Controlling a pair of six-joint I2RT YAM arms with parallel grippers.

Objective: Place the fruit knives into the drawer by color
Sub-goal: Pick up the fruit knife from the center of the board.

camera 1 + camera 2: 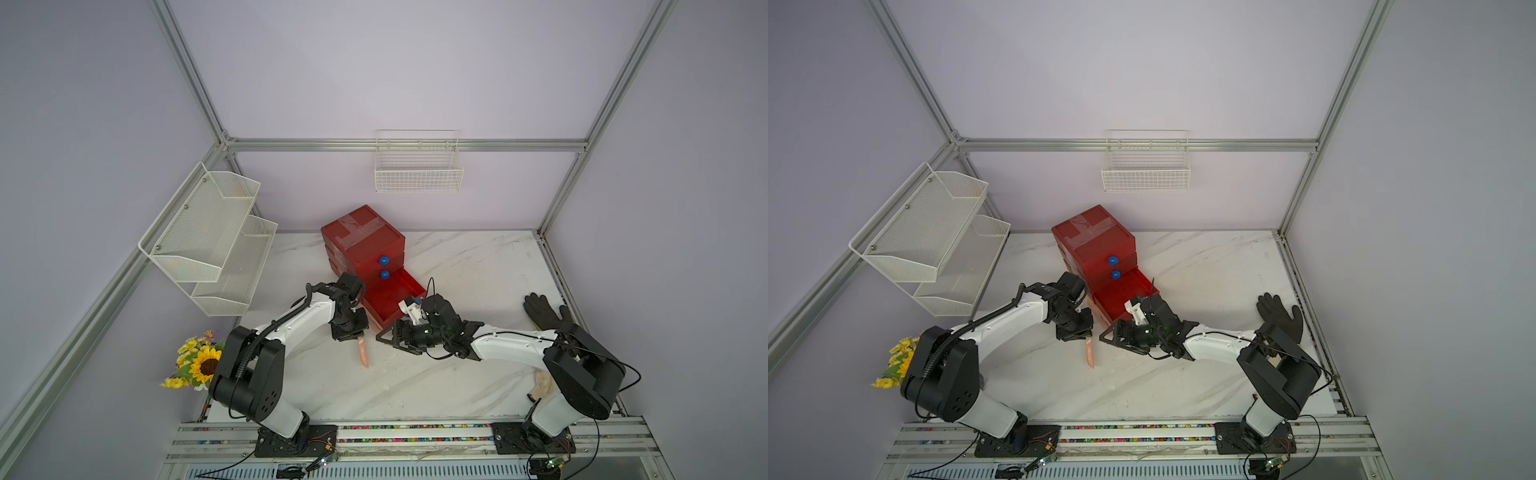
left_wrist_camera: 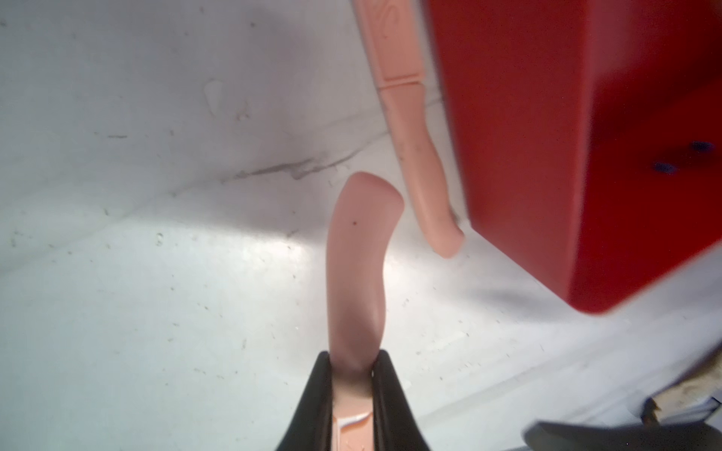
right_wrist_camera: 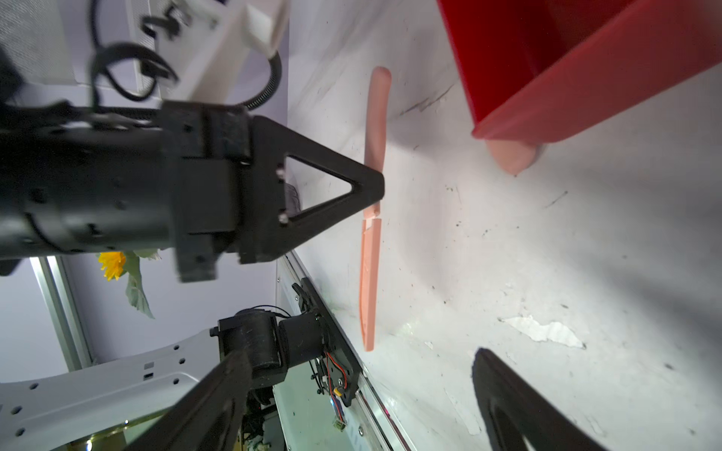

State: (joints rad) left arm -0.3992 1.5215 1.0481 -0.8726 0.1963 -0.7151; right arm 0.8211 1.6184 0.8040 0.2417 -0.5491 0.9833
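Observation:
My left gripper (image 1: 352, 332) is shut on a salmon-pink fruit knife (image 1: 363, 353) at its middle, with the blade toward the table's front. The left wrist view shows its jaws clamped on the knife (image 2: 357, 273). A second salmon-pink knife (image 2: 414, 129) lies on the table against the red drawer's outer wall (image 2: 515, 136); its handle end (image 3: 510, 158) pokes out below the drawer's corner. The red chest (image 1: 361, 241) has its bottom drawer (image 1: 392, 297) pulled out. My right gripper (image 1: 386, 338) is open and empty, just right of the held knife (image 3: 371, 250).
A black glove (image 1: 540, 311) lies at the table's right edge and a pale cloth (image 1: 544, 382) under my right arm. A sunflower bunch (image 1: 199, 365) stands front left. A white mesh rack (image 1: 212, 237) hangs on the left wall, a wire basket (image 1: 417, 166) on the back wall.

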